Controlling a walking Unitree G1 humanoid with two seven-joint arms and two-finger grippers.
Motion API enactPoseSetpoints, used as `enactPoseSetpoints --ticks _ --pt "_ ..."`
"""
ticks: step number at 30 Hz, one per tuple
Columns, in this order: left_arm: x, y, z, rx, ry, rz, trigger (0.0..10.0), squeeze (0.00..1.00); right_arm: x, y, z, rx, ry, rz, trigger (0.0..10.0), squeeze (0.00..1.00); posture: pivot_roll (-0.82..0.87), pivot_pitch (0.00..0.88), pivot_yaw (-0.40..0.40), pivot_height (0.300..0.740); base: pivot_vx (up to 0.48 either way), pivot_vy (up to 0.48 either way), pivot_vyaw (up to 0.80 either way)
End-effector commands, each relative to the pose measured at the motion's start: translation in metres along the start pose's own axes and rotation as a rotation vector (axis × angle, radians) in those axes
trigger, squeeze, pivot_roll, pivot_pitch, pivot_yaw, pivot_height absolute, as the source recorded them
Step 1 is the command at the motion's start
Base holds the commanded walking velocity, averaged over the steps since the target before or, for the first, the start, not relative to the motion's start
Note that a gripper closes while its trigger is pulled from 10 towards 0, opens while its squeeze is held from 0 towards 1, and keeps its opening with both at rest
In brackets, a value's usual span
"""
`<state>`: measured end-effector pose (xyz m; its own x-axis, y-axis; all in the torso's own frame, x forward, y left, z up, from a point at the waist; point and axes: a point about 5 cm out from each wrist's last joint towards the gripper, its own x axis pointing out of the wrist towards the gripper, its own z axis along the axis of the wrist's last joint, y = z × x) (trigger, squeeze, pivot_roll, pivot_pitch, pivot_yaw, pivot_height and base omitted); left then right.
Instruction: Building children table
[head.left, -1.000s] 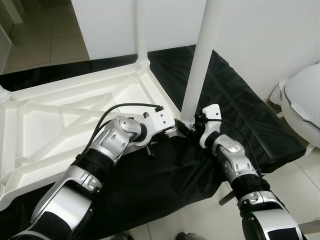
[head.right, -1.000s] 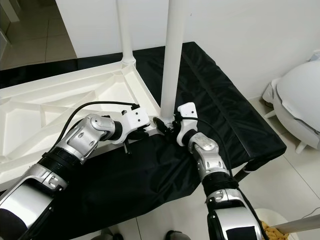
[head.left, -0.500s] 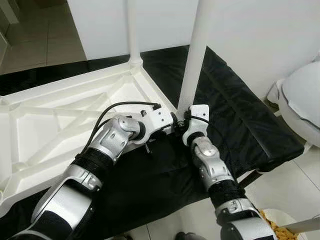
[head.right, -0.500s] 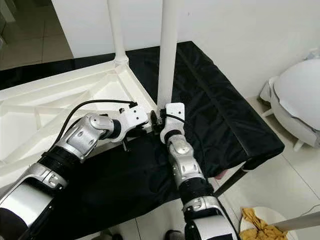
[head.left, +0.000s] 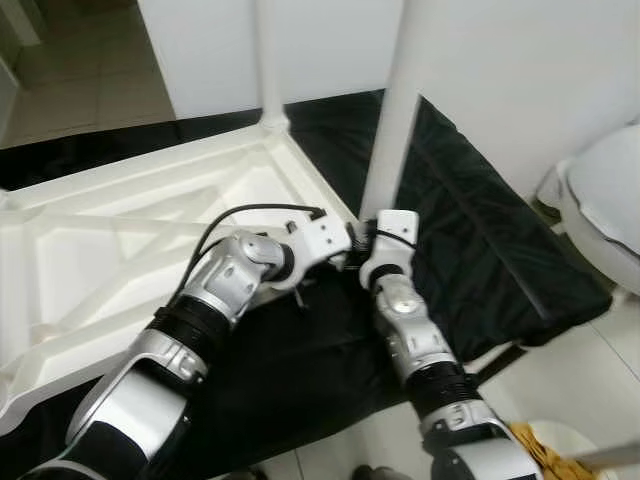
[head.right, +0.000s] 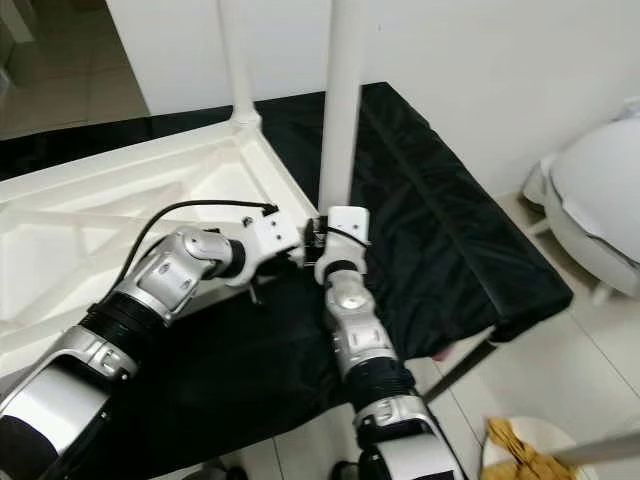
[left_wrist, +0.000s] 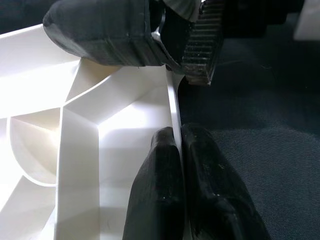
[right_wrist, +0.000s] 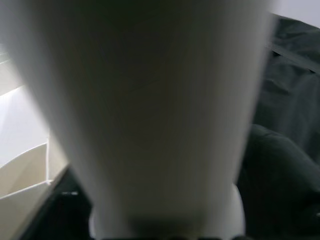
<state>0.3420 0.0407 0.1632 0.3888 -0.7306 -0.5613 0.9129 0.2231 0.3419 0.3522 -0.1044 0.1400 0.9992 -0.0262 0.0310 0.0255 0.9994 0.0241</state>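
Upside down, the white tabletop lies on a black-covered bench, its near corner close to the bench's front edge, with open floor beyond. One white leg stands upright there. The left gripper pinches the tabletop's rim; whether the right gripper at the leg's base is closed cannot be told.

Head cameras look steeply down, sharing the table leg at 12 o'clock; wrist cameras sit close.
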Motion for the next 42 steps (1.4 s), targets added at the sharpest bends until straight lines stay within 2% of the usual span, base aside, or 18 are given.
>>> enactPoseSetpoints --ticks 1,5,6,7,11,15,19,25,36,37,38,39,42 --pt "-0.001 -0.006 0.0 0.044 0.007 -0.079 10.0 0.0 -0.002 -0.032 -0.015 0.004 0.063 -0.122 10.0 1.0 -0.06 0.056 0.03 0.74 0.0 0.0 0.0" --pt "0.0 -0.007 0.0 0.046 0.007 -0.082 10.0 0.0 0.001 -0.039 -0.007 0.02 0.016 -0.021 10.0 1.0 -0.07 0.051 0.029 0.74 0.0 0.0 0.0" --pt "0.0 -0.008 -0.001 0.047 0.008 -0.083 10.0 0.0 0.002 -0.043 -0.005 0.011 0.007 0.003 10.0 0.44 -0.07 0.051 0.029 0.74 0.0 0.0 0.0" --pt "0.0 -0.008 -0.001 0.047 0.008 -0.083 10.0 0.0 0.003 -0.045 -0.003 0.01 -0.001 0.033 10.0 0.0 -0.07 0.051 0.029 0.74 0.0 0.0 0.0" --pt "0.0 -0.008 -0.001 0.048 0.008 -0.083 10.0 0.0 0.005 -0.047 0.001 0.002 -0.016 0.087 10.0 0.0 -0.07 0.05 0.028 0.74 0.0 0.0 0.0" --pt "0.0 -0.008 -0.001 0.047 0.008 -0.081 10.0 0.0 0.008 -0.051 0.009 -0.031 -0.047 0.243 10.0 0.0 -0.06 0.051 0.027 0.74 0.0 0.0 0.0" --pt "0.0 -0.007 -0.001 0.047 0.009 -0.081 10.0 0.0 0.008 -0.053 0.009 -0.029 -0.045 0.308 10.0 0.0 -0.06 0.051 0.028 0.74 0.0 0.0 0.0" --pt "-0.002 -0.006 -0.002 0.05 0.013 -0.08 10.0 0.0 0.002 -0.059 0.001 -0.138 -0.018 0.54 10.0 0.0 -0.06 0.05 0.037 0.74 0.0 0.0 0.0" --pt "-0.003 -0.006 -0.002 0.053 0.016 -0.084 10.0 0.0 0.001 -0.064 0.006 -0.177 -0.04 0.672 10.0 0.0 -0.05 0.052 0.044 0.74 0.0 0.0 0.0" --pt "-0.003 -0.006 -0.002 0.053 0.017 -0.083 10.0 0.0 0.001 -0.064 0.006 -0.172 -0.03 0.685 3.6 0.0 -0.05 0.053 0.045 0.74 0.0 0.0 0.0" --pt "-0.003 -0.006 -0.002 0.053 0.017 -0.083 10.0 0.0 0.001 -0.064 0.006 -0.172 -0.03 0.685 3.6 0.0 -0.05 0.053 0.045 0.74 0.0 0.0 0.0" --pt "-0.003 -0.006 -0.002 0.052 0.017 -0.083 10.0 0.0 0.001 -0.064 0.005 -0.168 -0.026 0.688 0.0 0.0 -0.05 0.055 0.044 0.74 0.0 0.0 0.0" --pt "-0.003 -0.006 -0.002 0.051 0.018 -0.083 10.0 0.0 0.001 -0.066 0.002 -0.143 -0.012 0.693 0.0 0.0 -0.05 0.056 0.044 0.74 0.0 0.0 0.0"
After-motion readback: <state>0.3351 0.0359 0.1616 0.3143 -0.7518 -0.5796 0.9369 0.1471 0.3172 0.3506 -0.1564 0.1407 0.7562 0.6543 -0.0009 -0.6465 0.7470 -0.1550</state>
